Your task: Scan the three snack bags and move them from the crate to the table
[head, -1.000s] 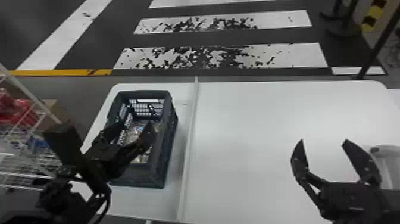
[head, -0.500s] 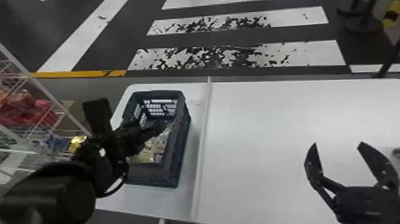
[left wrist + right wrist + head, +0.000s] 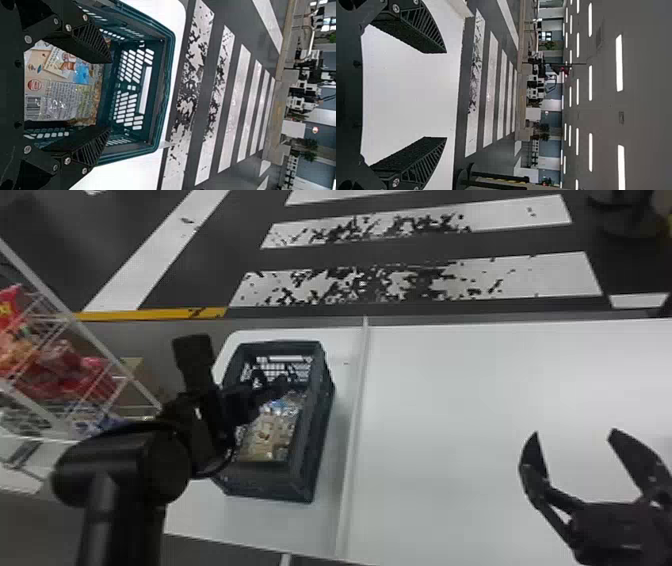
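- Left gripper (image 3: 272,379): wide, its two black fingers well apart; they reach over the opening of the crate, but how deep they sit cannot be told.
- Crate (image 3: 320,450): dark blue-green plastic with slotted walls, standing upright around the space below the left gripper.
- Snack bags (image 3: 270,435): inside the crate, below the left gripper and nearer the robot than its fingertips. Their number cannot be told. In the left wrist view, shiny printed wrapping with a barcode and a blue patch shows between the fingers.
- Right gripper (image 3: 574,434): wide, fingers well apart and curved toward each other at the tips, well to the right of the left gripper and the crate.
- Table (image 3: 475,400): white, extending beyond the right gripper and to its left, as well as under the crate.
- Raised white strip (image 3: 352,430): to the right of the left gripper and crate, between them and the right gripper.
- Wire rack (image 3: 90,335): white, to the left of the left gripper, with red packets (image 3: 60,370) on it.
- Floor (image 3: 400,255): dark with worn white stripes, beyond both grippers.
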